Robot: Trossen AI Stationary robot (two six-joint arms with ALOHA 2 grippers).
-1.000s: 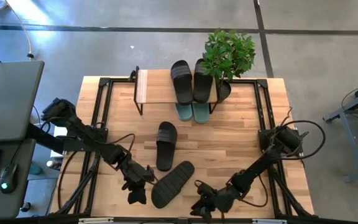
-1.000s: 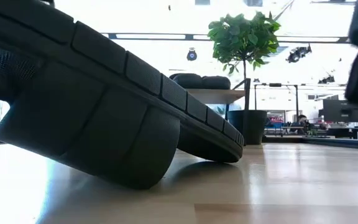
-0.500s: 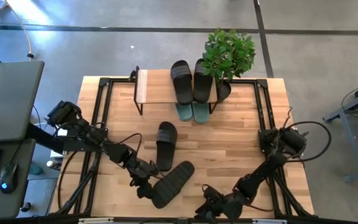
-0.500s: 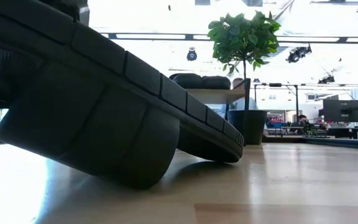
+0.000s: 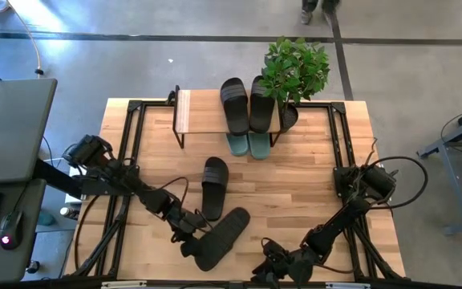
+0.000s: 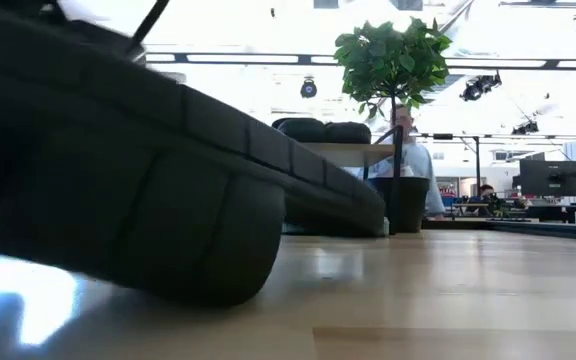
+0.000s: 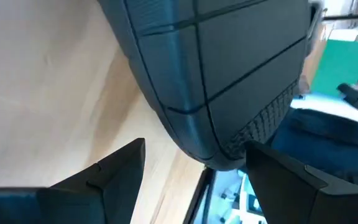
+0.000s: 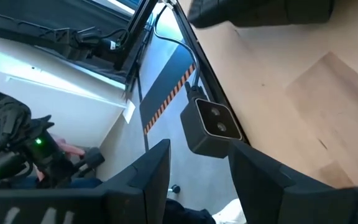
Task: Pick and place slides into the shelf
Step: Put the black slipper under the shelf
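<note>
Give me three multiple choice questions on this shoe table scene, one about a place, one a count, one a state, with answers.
1. Where is the left gripper?
A. At the upside-down black slide near the front edge
B. Over the shelf
C. At the plant

2. How many black slides lie on the shelf top?
A. None
B. Two
C. Four

3. How are the left gripper's fingers?
A. Shut on a green slide
B. Open
C. Out of view

Answers: 1 A, the high view shows it at that slide's end. 2 B, a pair lies there. 3 B, the left wrist view shows them spread.
</note>
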